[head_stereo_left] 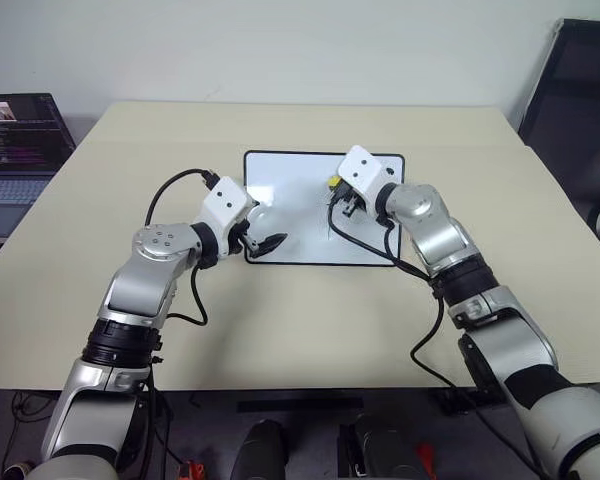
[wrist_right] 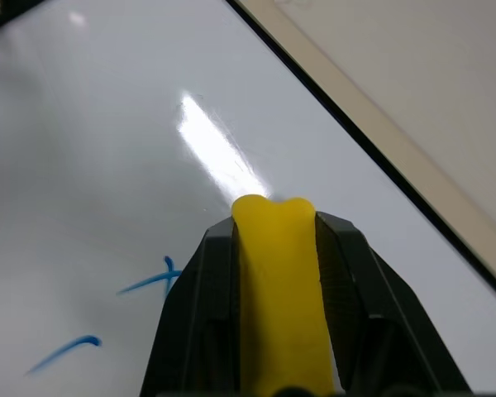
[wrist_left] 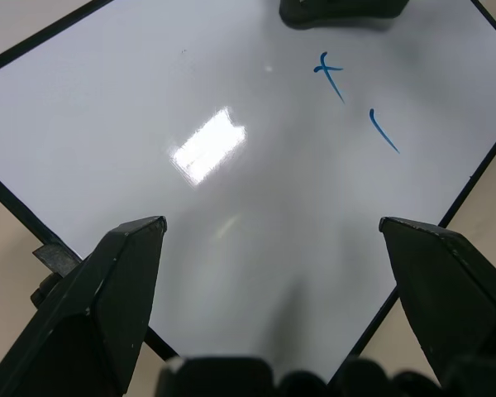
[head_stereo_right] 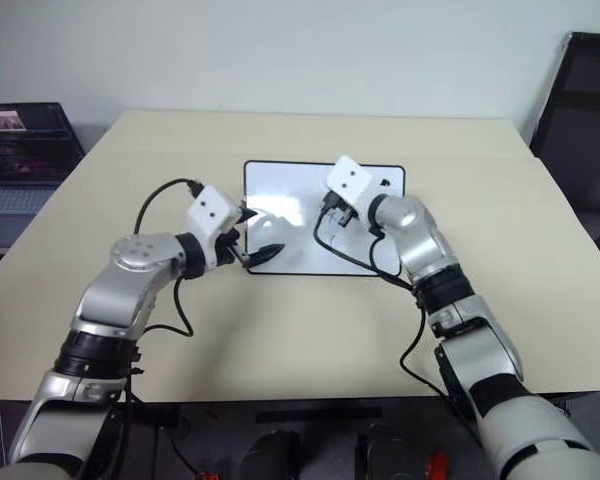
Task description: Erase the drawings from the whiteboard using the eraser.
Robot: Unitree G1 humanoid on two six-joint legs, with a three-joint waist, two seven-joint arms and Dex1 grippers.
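Note:
The whiteboard (head_stereo_left: pixel 300 170) lies flat in the middle of the beige table. Two of the drawings show in the left wrist view, a blue x (wrist_left: pixel 329 73) and a short hooked stroke (wrist_left: pixel 383 131); the right wrist view has them as the x (wrist_right: pixel 153 279) and the stroke (wrist_right: pixel 66 351). My right gripper (wrist_right: pixel 274 223) is shut on the yellow eraser (wrist_right: pixel 277 281) and hovers over the board's far right part, beside the marks; from the head the eraser (head_stereo_left: pixel 334 183) peeks out at the gripper's tip. My left gripper (wrist_left: pixel 269 223) stands open over the board's near left corner (head_stereo_left: pixel 265 243), holding nothing.
An open laptop (head_stereo_left: pixel 20 140) sits on a lower surface off the table's left side. A dark chair (head_stereo_left: pixel 580 90) stands at the far right. Bare beige table (head_stereo_left: pixel 310 320) surrounds the board on every side.

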